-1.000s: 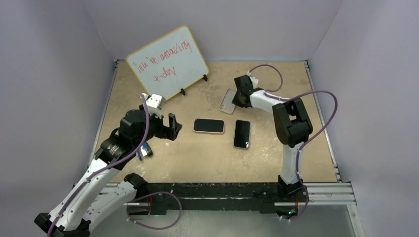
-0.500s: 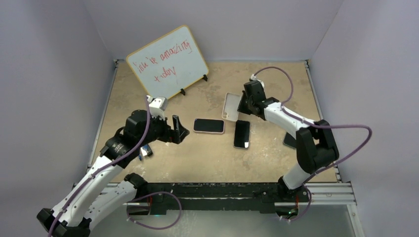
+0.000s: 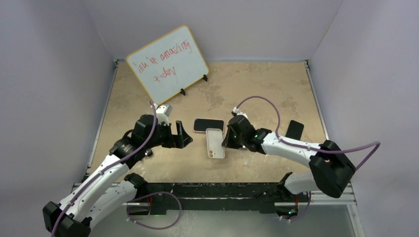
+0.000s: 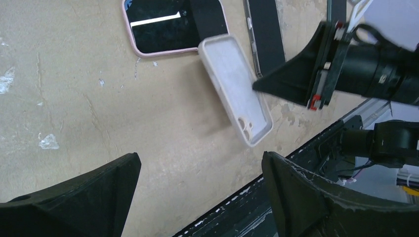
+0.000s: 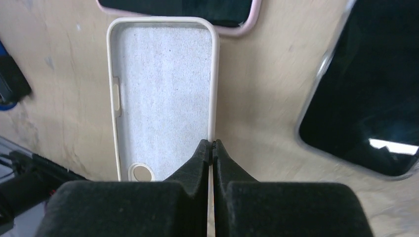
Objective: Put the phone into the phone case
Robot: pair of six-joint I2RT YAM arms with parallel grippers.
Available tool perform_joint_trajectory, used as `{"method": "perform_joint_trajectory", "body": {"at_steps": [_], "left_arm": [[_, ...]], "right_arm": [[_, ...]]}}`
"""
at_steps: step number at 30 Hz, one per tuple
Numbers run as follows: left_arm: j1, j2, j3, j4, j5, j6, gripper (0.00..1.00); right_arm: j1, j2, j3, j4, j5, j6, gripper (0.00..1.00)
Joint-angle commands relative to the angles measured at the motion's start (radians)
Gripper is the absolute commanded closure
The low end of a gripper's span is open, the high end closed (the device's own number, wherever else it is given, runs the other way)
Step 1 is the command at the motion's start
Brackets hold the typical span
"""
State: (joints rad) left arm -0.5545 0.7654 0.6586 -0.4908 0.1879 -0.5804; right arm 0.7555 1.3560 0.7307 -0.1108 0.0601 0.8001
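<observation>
1. Whiteboard (image 3: 168, 61): propped at the back left of the surface (image 3: 257, 84), with red handwriting. It plays no part in the job.

2. Left gripper (image 3: 179, 136): jaws wide apart and holding nothing. It is poised over bare surface just left of the phones.

3. Pink-cased phone (image 3: 208, 125): lies crosswise, screen up, and already has a case on.

4. Empty case (image 3: 215, 143): cream, open side up, with the camera cut-out toward the near edge. Its far end is held above the surface, overlapping the near edge of the pink-cased phone in view.

5. Right gripper (image 5: 212, 143): jaws pressed together with the empty case's wall between them. The tips grip the empty case's right wall.

6. Dark phone (image 5: 356, 94): screen up, just right of the empty case and not touching it. In the overhead view the right arm mostly hides it. It is probably the phone to be cased.

7. Second dark phone (image 3: 295, 129): far right, well apart from the rest.

Handling note (judgement): the step in hand looks like carrying the gripped empty case to a clear spot.
- Keep a firm grip on the wall so the rim does not tip up or flip.
- Steer the case off the pink-cased phone so its far end is free.
- Stop with bare surface on both long sides.
- The left gripper could then brace the case while the right one fetches the dark phone.
- Match the lens corner to the cut-out before pressing the phone in.
</observation>
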Motion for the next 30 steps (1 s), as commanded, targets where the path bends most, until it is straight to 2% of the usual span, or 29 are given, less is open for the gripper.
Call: {"method": "perform_joint_trajectory", "body": {"at_steps": [1,5,9,13,21,24,27,30], "left_arm": [[0.003,-0.021,-0.005,0.049,-0.011,-0.044,0.03],[0.002,-0.021,0.020,0.026,-0.027,-0.026,0.04],[0.002,-0.025,0.061,-0.019,-0.080,0.018,0.04],[0.003,-0.022,0.109,-0.054,-0.111,0.059,0.04],[0.002,-0.015,0.176,-0.102,-0.158,0.148,0.03],[0.003,-0.016,0.185,-0.114,-0.165,0.178,0.03],[0.002,-0.024,0.179,-0.111,-0.162,0.182,0.03],[0.001,-0.032,0.164,-0.100,-0.150,0.179,0.03]], "right_arm": [[0.119,0.004,-0.062,0.089,0.044,0.176,1.00],[0.226,0.062,-0.066,0.100,0.107,0.235,1.00],[0.283,0.103,-0.052,0.079,0.145,0.274,1.00],[0.301,0.100,-0.029,0.027,0.188,0.301,0.89],[0.300,0.056,0.015,-0.145,0.283,0.326,0.53],[0.284,0.013,0.033,-0.224,0.381,0.313,0.34],[0.224,-0.043,0.032,-0.283,0.433,0.303,0.17],[0.094,-0.114,0.003,-0.303,0.419,0.262,0.03]]}}
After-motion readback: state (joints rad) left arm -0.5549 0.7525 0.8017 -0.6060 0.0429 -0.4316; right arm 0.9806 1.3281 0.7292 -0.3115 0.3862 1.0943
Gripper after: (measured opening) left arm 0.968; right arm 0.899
